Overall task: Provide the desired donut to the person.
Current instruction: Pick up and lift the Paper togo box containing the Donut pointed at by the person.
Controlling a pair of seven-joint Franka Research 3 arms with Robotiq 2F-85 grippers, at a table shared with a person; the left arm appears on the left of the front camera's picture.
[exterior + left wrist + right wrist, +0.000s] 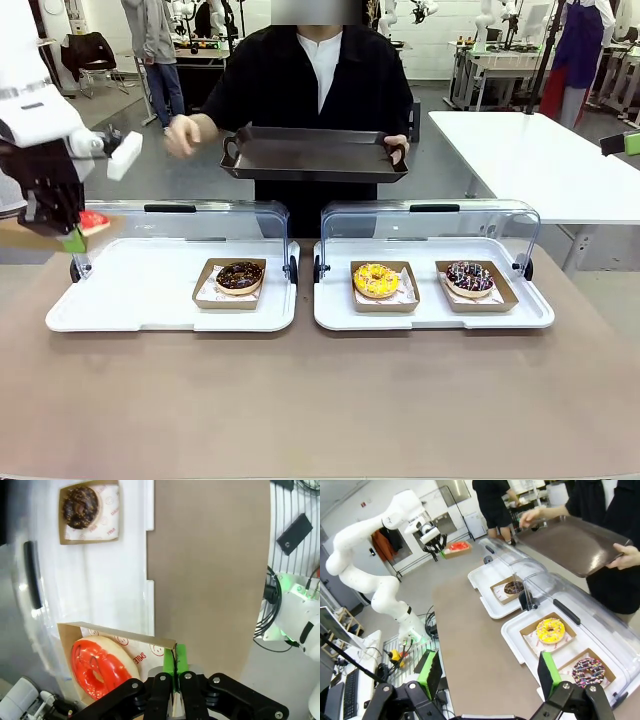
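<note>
My left gripper (72, 236) hangs above the table's left end, shut on the rim of a brown paper tray that carries a red-glazed donut (93, 219). The left wrist view shows this gripper (175, 672) pinching the tray's edge, with the red donut (97, 664) beside it. The person (318, 75) stands across the table and holds a dark serving tray (315, 155) in one hand; the other hand (180, 135) is raised and blurred. My right gripper (490, 680) is open, high over the table's right end, with nothing between its fingers.
Two white trays (130, 300) (430, 312) with raised clear lids lie across the table. The left one holds a chocolate donut (240, 277). The right one holds a yellow donut (376, 280) and a dark sprinkled donut (469, 277). Bare brown tabletop (320, 400) lies in front.
</note>
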